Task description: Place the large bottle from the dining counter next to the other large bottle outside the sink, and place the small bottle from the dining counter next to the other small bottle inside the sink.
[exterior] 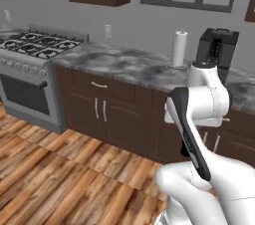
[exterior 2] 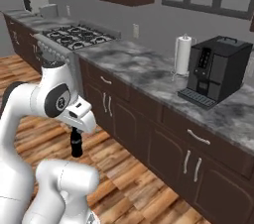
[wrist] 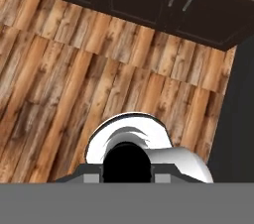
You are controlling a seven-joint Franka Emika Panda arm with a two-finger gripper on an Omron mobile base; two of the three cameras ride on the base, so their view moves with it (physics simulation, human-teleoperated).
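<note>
Above the wood floor, beside the dark cabinets: claw clenched on a small dark bottle, hanging upright below the white wrist. Behind, on the marbled counter: paper towel roll, black coffee machine. Farther left, stove.

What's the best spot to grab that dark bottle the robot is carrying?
Probably its narrow top, from straight above. The dark bottle hangs upright under the shut gripper, and its slim neck fits between the fingers better than the wider body.
</note>
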